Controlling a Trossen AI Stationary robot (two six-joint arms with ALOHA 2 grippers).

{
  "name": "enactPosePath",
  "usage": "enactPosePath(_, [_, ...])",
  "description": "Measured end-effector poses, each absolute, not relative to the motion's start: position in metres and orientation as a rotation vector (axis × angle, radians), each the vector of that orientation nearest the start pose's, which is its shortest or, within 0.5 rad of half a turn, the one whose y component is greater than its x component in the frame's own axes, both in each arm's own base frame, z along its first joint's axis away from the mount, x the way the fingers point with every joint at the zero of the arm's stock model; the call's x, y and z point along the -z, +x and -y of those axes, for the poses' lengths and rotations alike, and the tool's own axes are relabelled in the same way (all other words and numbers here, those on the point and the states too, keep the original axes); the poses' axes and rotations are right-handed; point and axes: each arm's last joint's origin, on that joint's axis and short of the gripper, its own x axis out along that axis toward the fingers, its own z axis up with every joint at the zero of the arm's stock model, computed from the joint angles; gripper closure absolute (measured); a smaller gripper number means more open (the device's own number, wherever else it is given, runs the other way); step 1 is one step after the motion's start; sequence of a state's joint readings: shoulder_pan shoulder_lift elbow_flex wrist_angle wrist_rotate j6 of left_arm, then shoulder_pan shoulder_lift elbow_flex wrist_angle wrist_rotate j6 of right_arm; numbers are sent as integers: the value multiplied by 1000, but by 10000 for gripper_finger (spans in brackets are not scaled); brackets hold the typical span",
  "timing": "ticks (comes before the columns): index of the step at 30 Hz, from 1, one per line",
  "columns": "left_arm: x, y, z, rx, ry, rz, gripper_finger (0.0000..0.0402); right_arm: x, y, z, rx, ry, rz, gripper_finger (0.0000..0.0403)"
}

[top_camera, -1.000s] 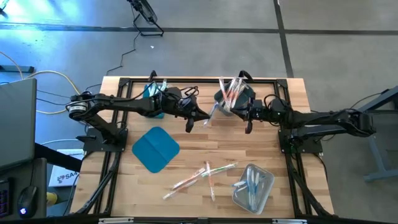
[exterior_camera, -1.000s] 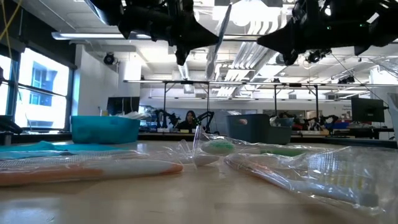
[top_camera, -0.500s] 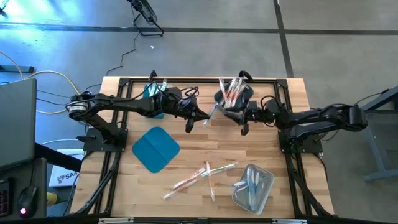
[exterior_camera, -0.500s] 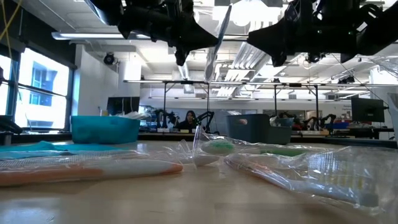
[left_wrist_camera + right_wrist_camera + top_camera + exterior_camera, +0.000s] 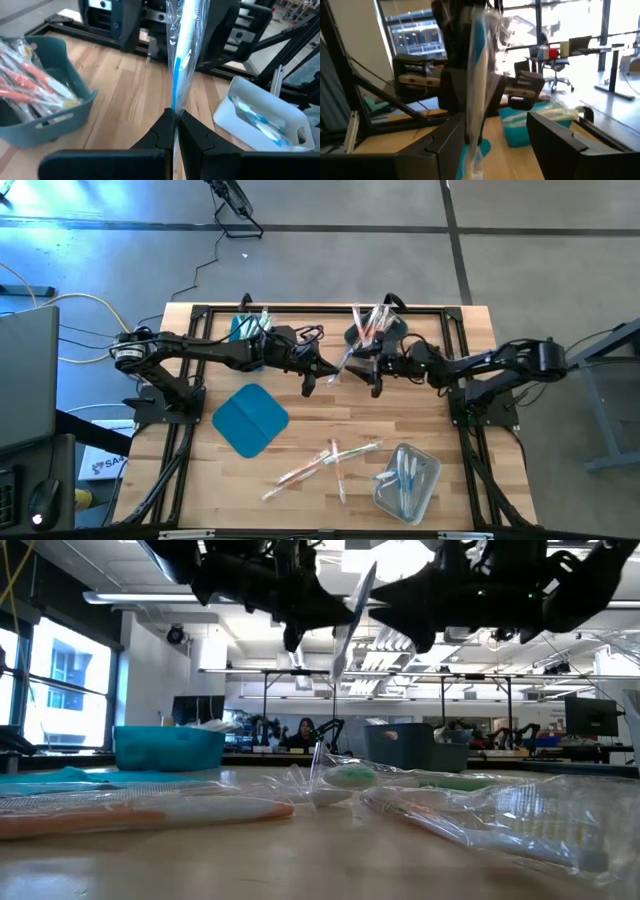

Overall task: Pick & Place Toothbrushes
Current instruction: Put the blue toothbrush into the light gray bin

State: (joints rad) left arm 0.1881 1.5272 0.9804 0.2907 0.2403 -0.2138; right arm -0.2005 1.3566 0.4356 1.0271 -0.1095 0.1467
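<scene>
- Closing in from the right since a second ago, the right gripper (image 5: 372,370) has spread its fingers wide around the wrapped toothbrush (image 5: 181,60).
- That toothbrush hangs above mid-table, pinched by the left gripper (image 5: 174,121).
- Other toothbrushes (image 5: 325,462) lie on the wooden table (image 5: 300,430).

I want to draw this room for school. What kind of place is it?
Probably a robotics lab in a big open office. Two robot arms work over a wooden table holding wrapped toothbrushes and bins. Behind it the low view shows desks, a person sitting, monitors and bare ceiling pipes.
</scene>
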Motion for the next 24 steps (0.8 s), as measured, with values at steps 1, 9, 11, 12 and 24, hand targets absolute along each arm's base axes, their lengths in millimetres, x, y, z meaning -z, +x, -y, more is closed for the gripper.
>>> enactPosePath(1, [-266, 337, -57, 24, -268, -258, 394, -211, 255, 48, 81, 132, 101, 195])
enactPosePath(9, [-268, 337, -57, 15, -269, -252, 394, -210, 276, 48, 1, 140, 82, 198])
enactPosePath(11, [-267, 337, -57, 15, -270, -255, 394, -210, 276, 47, -1, 129, 79, 209])
enactPosePath(12, [-267, 337, -57, 15, -270, -256, 394, -211, 277, 46, -5, 117, 82, 218])
enactPosePath(24, [-267, 337, -57, 17, -271, -261, 394, -213, 277, 44, -11, 108, 106, 362])
